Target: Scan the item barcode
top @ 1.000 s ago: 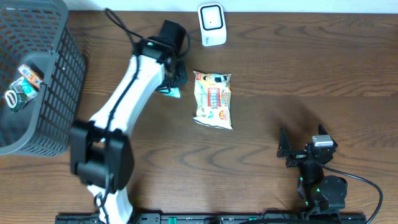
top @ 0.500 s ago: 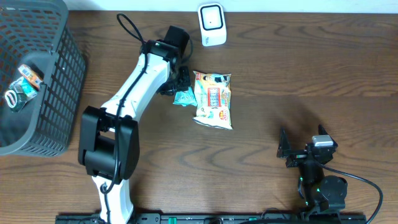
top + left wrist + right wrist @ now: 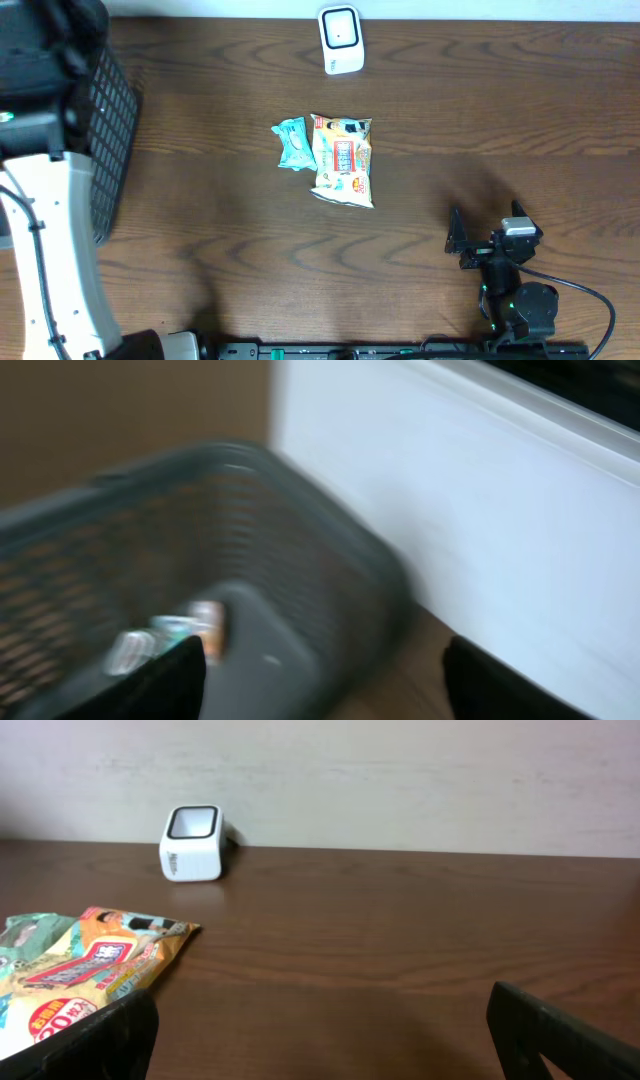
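The white barcode scanner point(image 3: 341, 40) stands at the table's far edge and also shows in the right wrist view as the scanner point(image 3: 192, 843). A small teal packet point(image 3: 294, 143) lies flat, touching the left side of an orange-and-white snack bag point(image 3: 343, 160). My left gripper point(image 3: 325, 690) is open and empty, blurred, looking into the grey basket point(image 3: 250, 530). In the overhead view the left arm point(image 3: 50, 230) stands at the far left, its wrist over the basket. My right gripper point(image 3: 488, 238) rests open near the front right, empty, facing the table's far edge.
The grey mesh basket point(image 3: 112, 110) sits at the far left corner with a few small items point(image 3: 165, 640) inside. A white wall point(image 3: 450, 510) runs behind the table. A black cable point(image 3: 585, 300) trails from the right arm's base.
My left gripper opened and let go of the teal packet beside the snack bag. The left arm then swung far left, over the basket. The right arm has not moved.
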You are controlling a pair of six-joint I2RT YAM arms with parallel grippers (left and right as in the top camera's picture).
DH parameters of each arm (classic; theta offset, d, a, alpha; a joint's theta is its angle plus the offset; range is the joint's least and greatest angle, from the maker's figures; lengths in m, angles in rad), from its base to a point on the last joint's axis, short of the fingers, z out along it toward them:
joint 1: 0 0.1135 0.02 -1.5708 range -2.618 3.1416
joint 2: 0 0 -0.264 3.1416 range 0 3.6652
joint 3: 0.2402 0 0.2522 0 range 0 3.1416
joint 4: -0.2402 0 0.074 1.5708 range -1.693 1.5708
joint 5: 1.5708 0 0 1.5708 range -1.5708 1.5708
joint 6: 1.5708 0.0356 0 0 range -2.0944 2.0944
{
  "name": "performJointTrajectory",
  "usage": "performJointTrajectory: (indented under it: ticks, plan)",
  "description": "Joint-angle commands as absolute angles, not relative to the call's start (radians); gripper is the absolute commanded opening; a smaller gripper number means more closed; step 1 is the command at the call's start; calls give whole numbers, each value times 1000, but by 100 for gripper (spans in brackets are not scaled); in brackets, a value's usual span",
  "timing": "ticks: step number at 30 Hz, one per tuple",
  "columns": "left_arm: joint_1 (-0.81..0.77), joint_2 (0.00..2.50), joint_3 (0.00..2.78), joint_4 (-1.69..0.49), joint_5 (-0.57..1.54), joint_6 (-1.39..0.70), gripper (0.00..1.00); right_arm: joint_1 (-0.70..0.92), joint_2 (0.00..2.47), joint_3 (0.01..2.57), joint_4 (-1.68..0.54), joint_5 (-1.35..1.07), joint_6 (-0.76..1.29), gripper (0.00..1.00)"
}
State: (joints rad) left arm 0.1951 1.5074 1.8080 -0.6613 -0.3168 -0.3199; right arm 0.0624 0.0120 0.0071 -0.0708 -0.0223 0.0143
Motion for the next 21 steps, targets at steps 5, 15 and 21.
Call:
performJointTrajectory:
  ticks: [5, 15, 21]
  plan:
    - [436, 1652, 1804, -656, -393, -307, 78, 67, 7, 6, -75, -18, 10, 99]
    - [561, 1971, 1804, -665, -394, -59, 78, 67, 7, 6, -75, -18, 10, 99]
    - [576, 2105, 1804, -654, -394, -60, 78, 67, 7, 6, -75, -18, 10, 99]
